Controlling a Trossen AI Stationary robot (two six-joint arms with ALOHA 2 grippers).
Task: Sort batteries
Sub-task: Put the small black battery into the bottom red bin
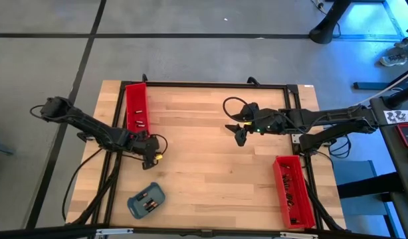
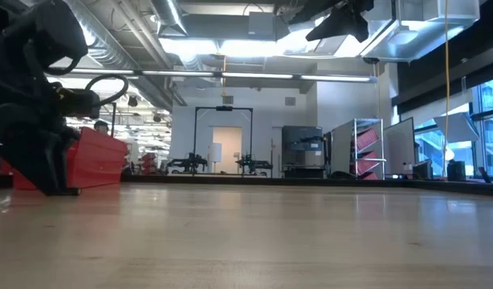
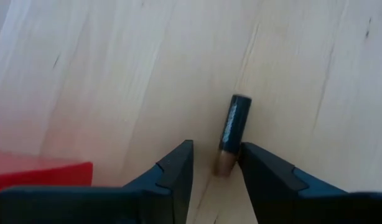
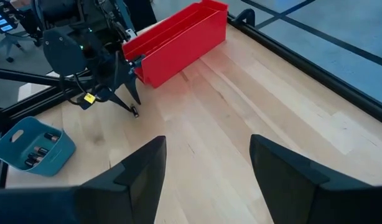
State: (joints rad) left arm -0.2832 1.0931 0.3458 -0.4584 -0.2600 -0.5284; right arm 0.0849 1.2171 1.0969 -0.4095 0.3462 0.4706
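Note:
One battery [image 3: 233, 134], dark with a coppery end, lies flat on the wooden table [image 1: 210, 172] near the left red tray [image 1: 137, 106]. My left gripper [image 3: 216, 149] is down at the table and open, slanting down from above, its fingers on either side of the battery's coppery end. More batteries [image 4: 37, 151] lie in the blue-grey tray [image 1: 145, 201] at the near left. My right gripper [image 4: 206, 149] hangs open and holds nothing, high above the table's right half [image 1: 240, 136]. My left gripper has one finger [image 3: 259, 168] against the side of the battery's coppery end [image 3: 226, 163]. The other finger [image 3: 175, 165] stands a little apart from it. The fingers come from above on a slant, roughly in line with the battery. The battery lies flat on the wood.
A second red tray [image 1: 292, 190] with a few small cells stands at the near right. The table has a black frame [image 1: 210, 84] round its edge. Bare wood lies between the two arms.

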